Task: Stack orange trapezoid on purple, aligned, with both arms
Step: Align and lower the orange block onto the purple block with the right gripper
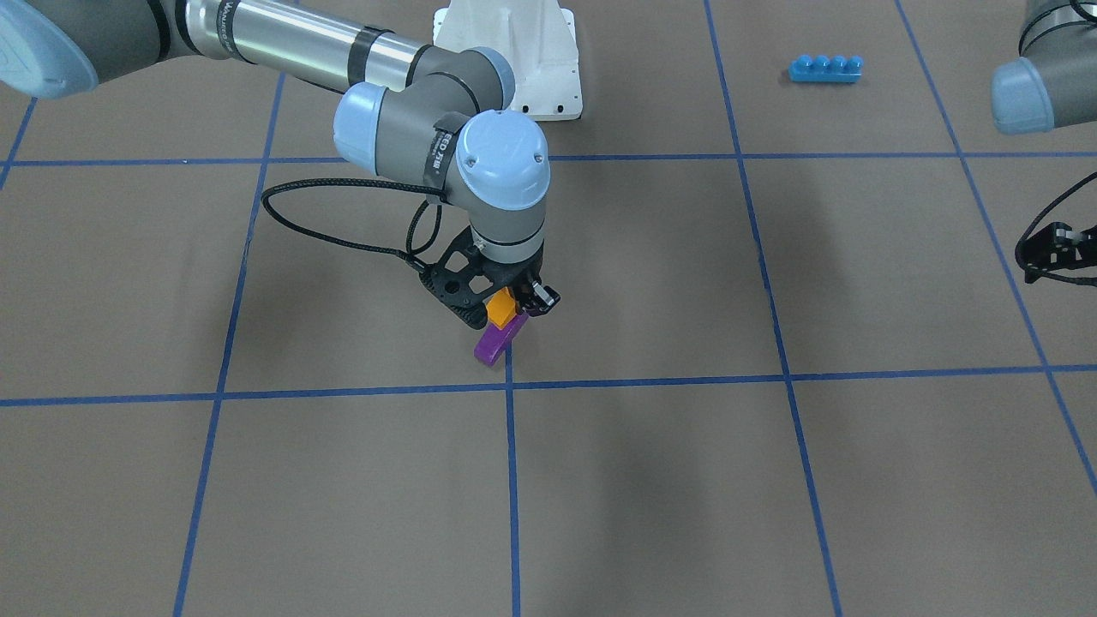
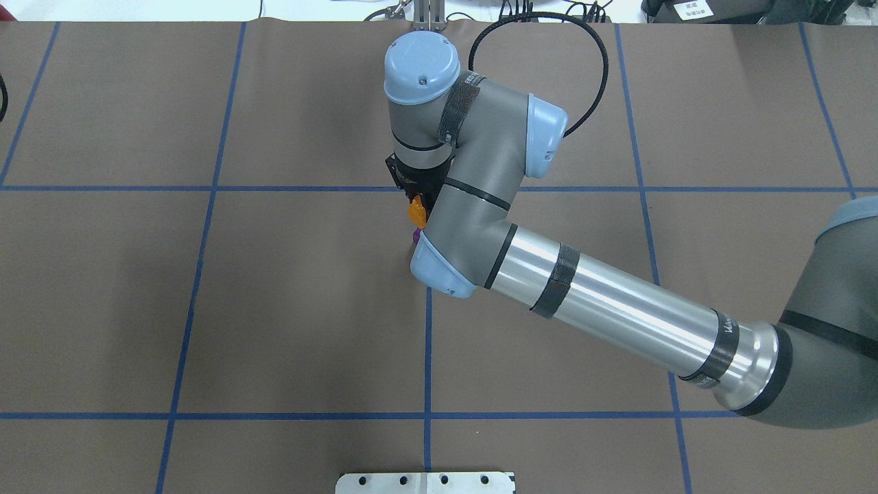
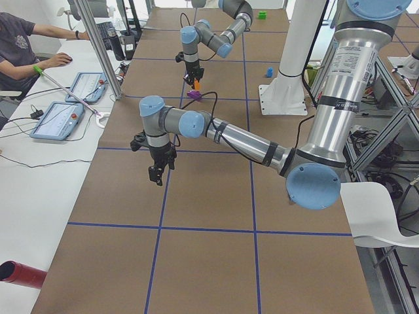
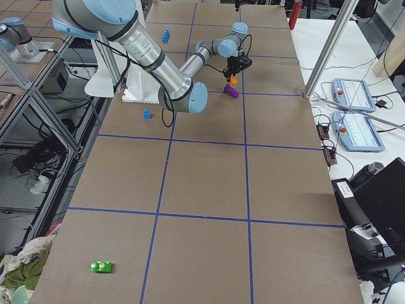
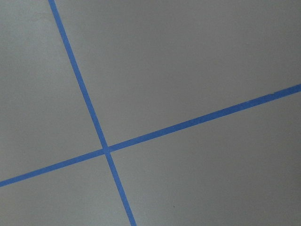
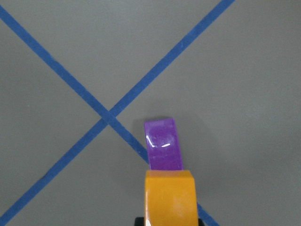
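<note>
Here, orange trapezoid [image 1: 501, 305] in right gripper [image 1: 506, 307]; purple [image 1: 495, 343] below.

You see only the flat, matte grey-brown counter [image 5: 202, 56], marked by a steep thin blue tape line [image 5: 76, 66] and a shallower thin blue tape line [image 5: 211, 116]; their crossing [image 5: 107, 150] sits lower left of centre

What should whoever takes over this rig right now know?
Right pincer: shut on the orange trapezoid, held just above the purple, not seated.
The purple lies on the table by a tape crossing.
Left pincer: off to the side, away from both bricks; open.
Done: orange picked up.
Left: lower, align, seat, release.
</note>
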